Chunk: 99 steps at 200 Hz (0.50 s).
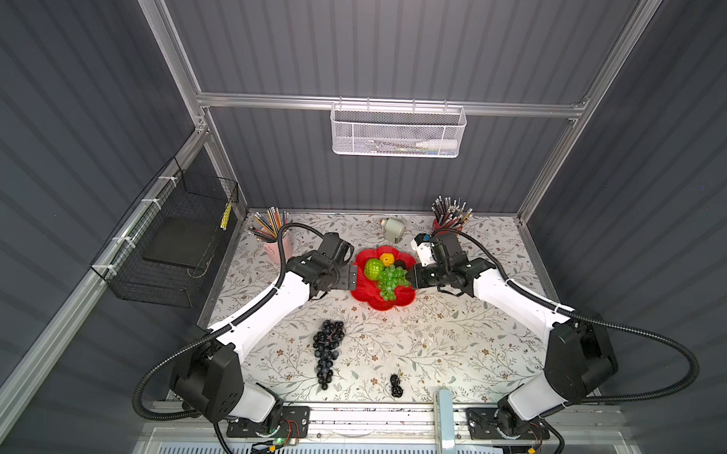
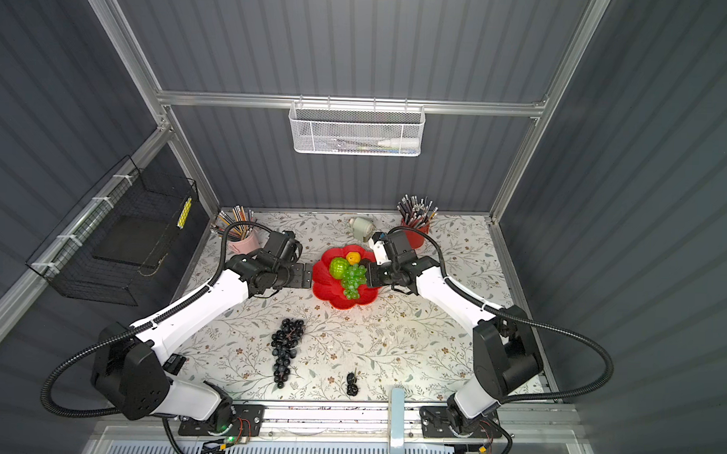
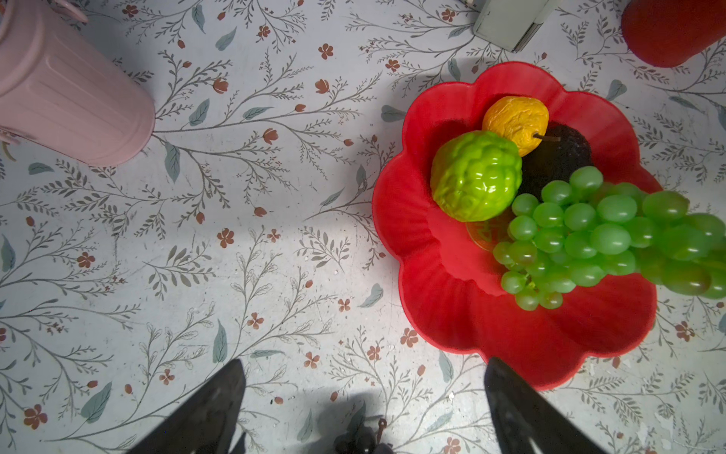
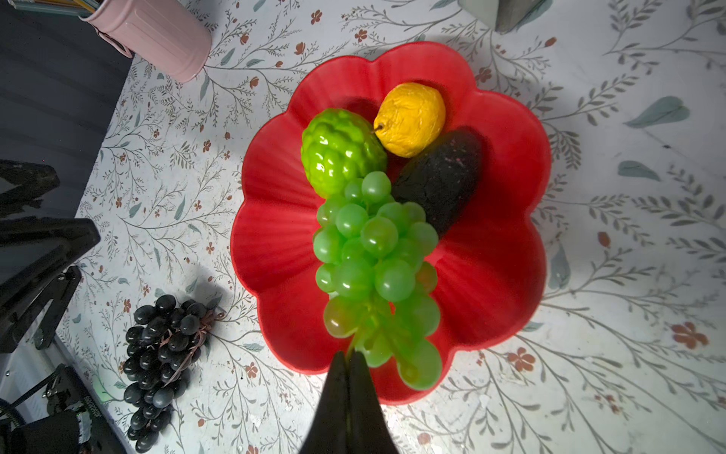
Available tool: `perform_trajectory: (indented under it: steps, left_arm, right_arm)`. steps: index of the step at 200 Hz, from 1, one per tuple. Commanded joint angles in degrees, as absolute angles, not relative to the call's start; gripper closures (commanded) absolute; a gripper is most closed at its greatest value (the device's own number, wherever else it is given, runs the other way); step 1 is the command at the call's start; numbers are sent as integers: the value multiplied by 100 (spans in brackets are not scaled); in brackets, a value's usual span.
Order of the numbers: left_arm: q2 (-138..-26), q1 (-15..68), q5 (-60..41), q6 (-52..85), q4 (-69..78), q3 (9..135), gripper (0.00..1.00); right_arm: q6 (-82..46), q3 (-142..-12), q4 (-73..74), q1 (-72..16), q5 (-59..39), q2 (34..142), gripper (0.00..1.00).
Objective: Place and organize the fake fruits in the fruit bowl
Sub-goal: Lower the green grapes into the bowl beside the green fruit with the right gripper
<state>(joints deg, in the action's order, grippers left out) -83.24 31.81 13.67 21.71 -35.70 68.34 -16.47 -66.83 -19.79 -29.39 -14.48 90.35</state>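
Observation:
The red flower-shaped fruit bowl (image 1: 363, 293) (image 3: 451, 314) stands mid-table. In it lie a lime-green knobbly ball (image 1: 373, 269) (image 3: 475, 177), a yellow pear-like fruit (image 4: 412, 118) and a dark bumpy oval (image 4: 444, 177). The green grape bunch (image 1: 390, 281) (image 4: 373, 251) stretches across the bowl, and my right gripper (image 1: 410, 278) (image 4: 347, 353) is shut on its stem at the bowl's right rim. My left gripper (image 1: 354, 277) (image 3: 365, 363) is open and empty by the bowl's left rim. A black-purple grape bunch (image 1: 327, 351) (image 4: 165, 353) and a tiny black cluster (image 1: 397, 385) lie on the table nearer the front.
At the back left stands a pink pencil cup (image 1: 278, 246), at the back right a red pencil cup (image 1: 447, 224), with a grey sharpener (image 1: 391, 229) between them. A black wire basket (image 1: 165, 250) hangs on the left wall, a white mesh basket (image 1: 398, 129) on the back wall.

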Motion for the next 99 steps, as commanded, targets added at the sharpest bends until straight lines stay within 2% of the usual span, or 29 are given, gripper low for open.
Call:
perform_trajectory:
  steps: [1, 52, 99]
  left_arm:
    - [-8420, 3164, 1255, 2286, -3621, 6997, 5]
    - [-8441, 3164, 1232, 2279, -3596, 6979, 5]
    - [-8499, 3164, 1185, 2267, -3553, 6997, 5]
  right_arm:
    - [-1437, -6688, -2124, -2903, -1191, 8957, 100]
    - [-1398, -6485, -2259, -2886, -1253, 8724, 100]
    - [-1327, -6967, -2909, -2919, -1627, 8704, 100]
